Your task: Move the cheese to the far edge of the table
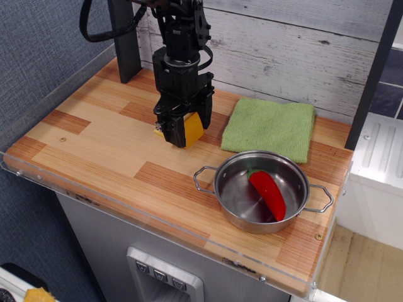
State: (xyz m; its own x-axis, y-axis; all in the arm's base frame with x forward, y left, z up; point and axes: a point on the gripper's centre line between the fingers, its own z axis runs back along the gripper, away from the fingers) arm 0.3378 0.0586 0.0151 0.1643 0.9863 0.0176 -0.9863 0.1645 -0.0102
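The cheese is a small yellow-orange wedge near the middle of the wooden table, just left of the green cloth. My black gripper comes straight down on it, with its fingers closed on the wedge's sides. The cheese sits at or just above the table top; I cannot tell whether it touches. The upper part of the wedge is hidden by the gripper body.
A green cloth lies right of the cheese near the back wall. A steel pot with a red pepper inside stands front right. A black post stands at the back left. A clear rim edges the table.
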